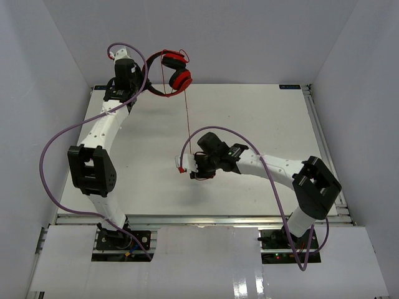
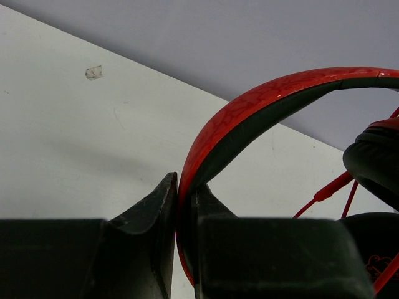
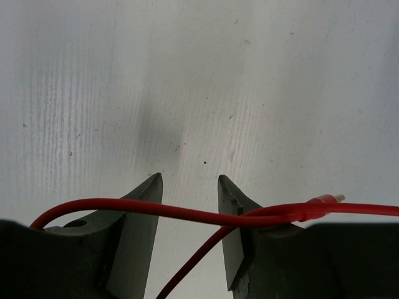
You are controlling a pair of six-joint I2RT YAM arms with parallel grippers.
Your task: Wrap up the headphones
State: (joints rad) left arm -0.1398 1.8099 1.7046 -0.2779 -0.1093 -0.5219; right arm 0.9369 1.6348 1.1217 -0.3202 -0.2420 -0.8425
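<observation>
Two grippers, we see, share the headphones point(image 1: 175, 70): left gripper point(image 2: 185, 187) clamped on the headband point(image 2: 249, 106) over the white table's point(image 1: 262, 118) far edge, right gripper point(image 3: 190, 187) mid-table, fingers parted, red cable point(image 3: 187, 213) draped across; grey walls point(image 1: 249, 37) around.

One headphones point(image 1: 179, 77), one red cable point(image 1: 187, 118), two robot arms point(image 1: 103, 134) point(image 1: 277, 167), two purple cables point(image 1: 42, 163) point(image 1: 218, 128), one table point(image 1: 268, 112)

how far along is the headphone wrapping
Early. Done: the left gripper is shut on the headband of the headphones. In hand: the long cable runs straight to the right gripper, lying across its open fingers near the plug. Left: nearly all the cable is unwound, so the wrapping itself remains.
</observation>
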